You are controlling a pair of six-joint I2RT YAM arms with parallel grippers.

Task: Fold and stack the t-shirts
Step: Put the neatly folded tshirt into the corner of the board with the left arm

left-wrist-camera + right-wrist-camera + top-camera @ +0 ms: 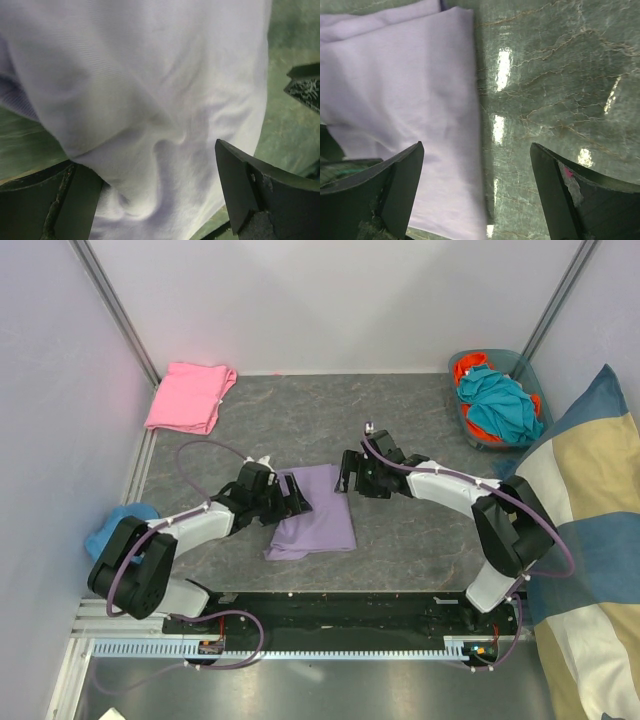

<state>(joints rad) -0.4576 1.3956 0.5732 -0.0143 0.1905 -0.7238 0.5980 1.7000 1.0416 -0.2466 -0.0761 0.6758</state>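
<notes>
The lavender t-shirt (315, 512) lies folded into a narrow rectangle at the table's middle. Only the right gripper sits at its far end. My left gripper (292, 495) is over the middle of the shirt's left side, jaws open; in the left wrist view the lavender cloth (150, 75) bulges in soft wrinkles between the spread fingers of that gripper (157, 195). My right gripper (350, 472) is at the far right corner, open. In its wrist view the right gripper (477, 190) straddles the straight right edge of the lavender shirt (400, 90). The pink t-shirt (190, 396) lies folded at the back left corner.
A grey basket (520, 360) holding teal and orange clothes stands at the back right. A big blue, cream and tan striped cushion (590, 540) leans along the right side. A blue cloth (120, 523) lies off the table's left edge. Walls close in left and back.
</notes>
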